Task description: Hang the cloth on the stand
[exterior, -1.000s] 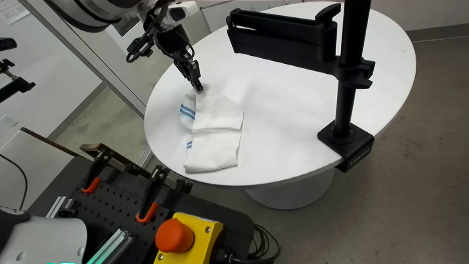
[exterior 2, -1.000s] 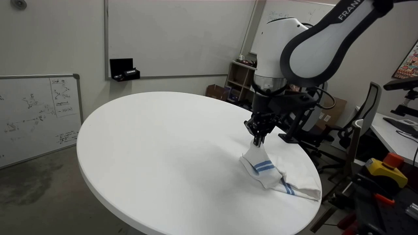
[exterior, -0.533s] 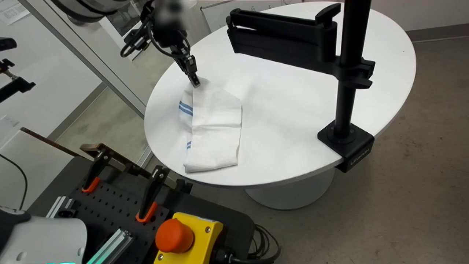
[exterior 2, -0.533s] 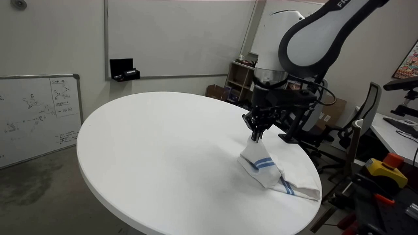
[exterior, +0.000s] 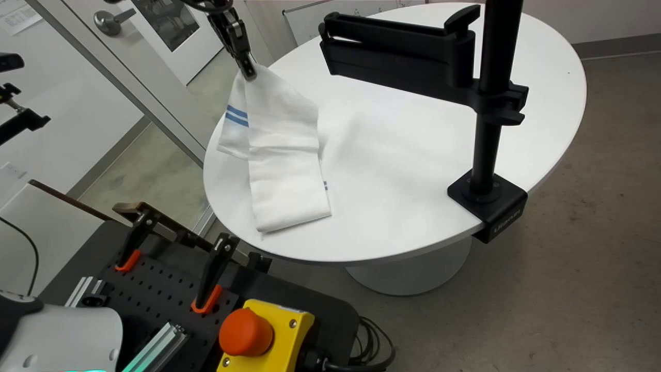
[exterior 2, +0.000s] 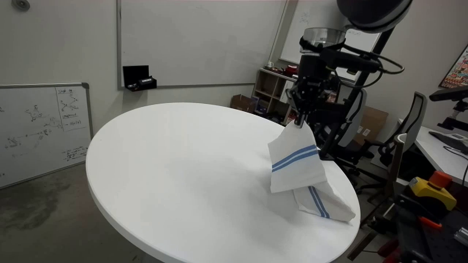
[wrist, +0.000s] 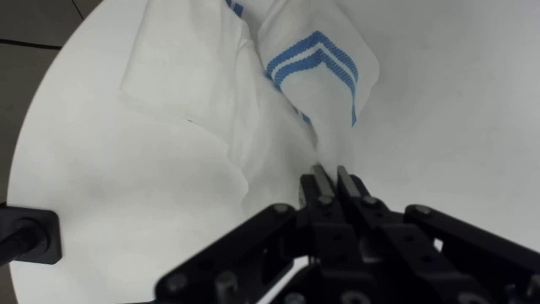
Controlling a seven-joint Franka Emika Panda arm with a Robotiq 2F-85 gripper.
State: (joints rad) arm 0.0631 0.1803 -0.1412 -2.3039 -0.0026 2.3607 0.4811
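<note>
The white cloth (exterior: 284,155) with blue stripes hangs from my gripper (exterior: 249,74) in both exterior views (exterior 2: 294,160). My gripper (exterior 2: 299,122) is shut on its upper end and holds it above the table. The cloth's lower folds reach down to the tabletop near its edge. In the wrist view the cloth (wrist: 185,71) runs up into the nearly closed fingertips (wrist: 331,175). The black stand (exterior: 488,194) is clamped at the table edge, its flat arm (exterior: 392,61) bare and apart from the cloth. The stand's base (wrist: 31,236) also shows in the wrist view.
The round white table (exterior: 392,206) lies under the cloth. A black workbench with clamps and a yellow box with a red button (exterior: 279,330) is in the foreground of an exterior view. A chair (exterior 2: 413,117) and shelf (exterior 2: 268,86) stand beyond the table.
My gripper has risen, drawing the cloth's held end up off the table. More of the cloth now hangs, and its striped part has unfolded downward. The stand has not moved.
</note>
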